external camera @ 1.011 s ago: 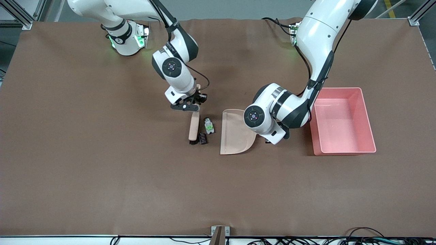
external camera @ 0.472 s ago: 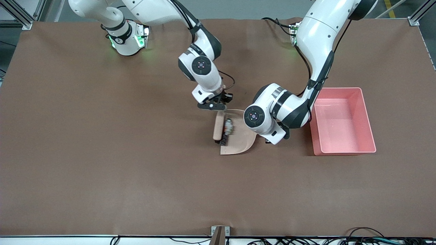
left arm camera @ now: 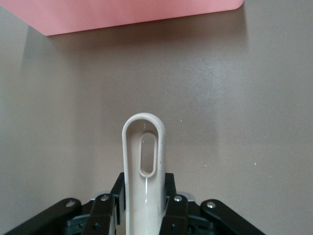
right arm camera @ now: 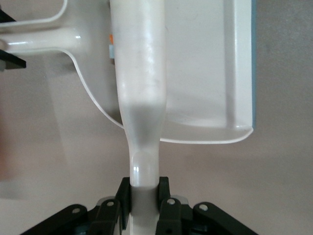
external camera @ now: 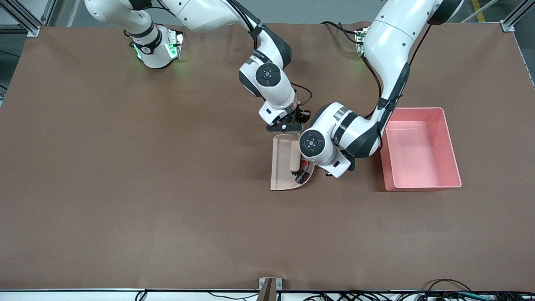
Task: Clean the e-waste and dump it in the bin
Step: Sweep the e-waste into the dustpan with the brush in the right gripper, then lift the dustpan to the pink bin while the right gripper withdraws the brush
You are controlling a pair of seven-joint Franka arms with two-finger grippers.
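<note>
Centre of the front frame, I'm holding the beige flat plastic dustpan (external camera: 281,167) on the brown table cloth (external camera: 125,188) with the left gripper (external camera: 334,170), its fingers clamped on the dustpan's looped handle (left arm camera: 145,161). My right gripper (external camera: 288,126) is sitting over the dustpan's upper edge, fingers pinched tight on the pale beige brush handle (right arm camera: 139,98); the brush (external camera: 294,161) is lying inside the pan. Small e-waste parts (external camera: 301,174) are resting in the pan beside the brush head, against the curved rim, mostly hidden. Right of centre, the pink rectangular plastic bin (external camera: 451,167) is standing on the cloth just beside the left arm's wrist.
</note>
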